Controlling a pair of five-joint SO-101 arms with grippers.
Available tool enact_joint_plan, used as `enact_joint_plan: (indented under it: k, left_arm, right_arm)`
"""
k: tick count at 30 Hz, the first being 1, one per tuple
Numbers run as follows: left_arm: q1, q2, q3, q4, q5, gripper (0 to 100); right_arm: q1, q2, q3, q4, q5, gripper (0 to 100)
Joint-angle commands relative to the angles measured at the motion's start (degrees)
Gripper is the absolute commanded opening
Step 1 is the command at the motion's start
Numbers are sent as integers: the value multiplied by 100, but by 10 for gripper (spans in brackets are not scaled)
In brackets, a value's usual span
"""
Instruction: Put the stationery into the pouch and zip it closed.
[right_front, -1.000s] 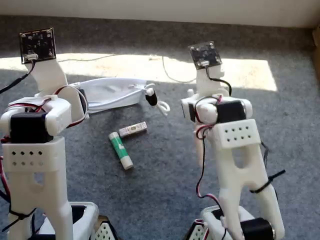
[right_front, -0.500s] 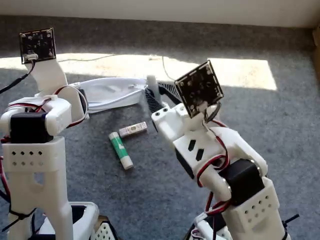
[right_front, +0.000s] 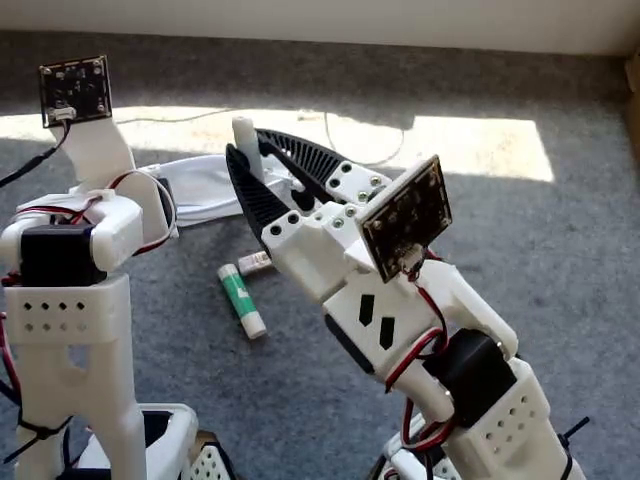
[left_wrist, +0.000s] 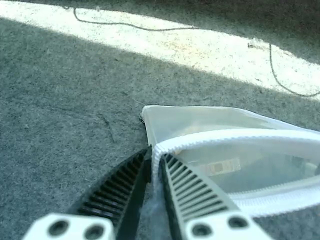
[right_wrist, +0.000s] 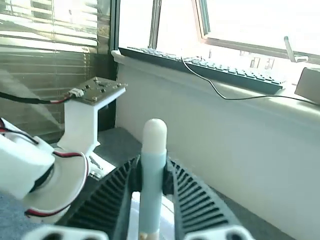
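High view, left gripper: it sits behind its own arm at the left end of the pouch (right_front: 205, 190).
Left wrist view, left gripper (left_wrist: 154, 156): the fingers are pinched shut on the pouch (left_wrist: 225, 145) at its corner, right beside the zipper edge; the mouth gapes open beyond the fingertips.
Glue stick (right_front: 241, 300): green, lying on the carpet (right_front: 560, 250), well apart from both pairs of fingers.
Small white piece (right_front: 254, 263): on the carpet just beside the glue stick, partly under the right arm.
Right gripper (right_front: 248, 150): raised over the pouch, fingers clamped on a pen (right_front: 242, 130).
Right wrist view: the pen (right_wrist: 152, 150) stands between the fingers of the right gripper (right_wrist: 152, 167), its white cap poking out past the fingertips.
Change: a second ago the right arm stood upright with its fingers low at the pouch's right end; it has since swung left over the pouch with the pen in its grip.
Meaning: the pen looks ready to go in, probably by tipping it toward the held-open mouth; two pieces wait on the carpet and the zipper is not yet closed.
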Motion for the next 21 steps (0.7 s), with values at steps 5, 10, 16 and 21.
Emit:
enact_joint_plan:
  k: [5,10,16,21]
  left_arm:
    - [-163,40,-4,-62,-35,8]
    - [-163,40,-4,-62,-35,8]
    - [-163,40,-4,-62,-35,8]
    - [-163,40,-4,-62,-35,8]
  right_arm:
    - [-180,-154,-57,-1042,26,4]
    - [-180,-145,-31,-1675,26,4]
    - [-180,-145,-31,-1710,26,4]
    - [-180,-136,189,-1956,44,4]
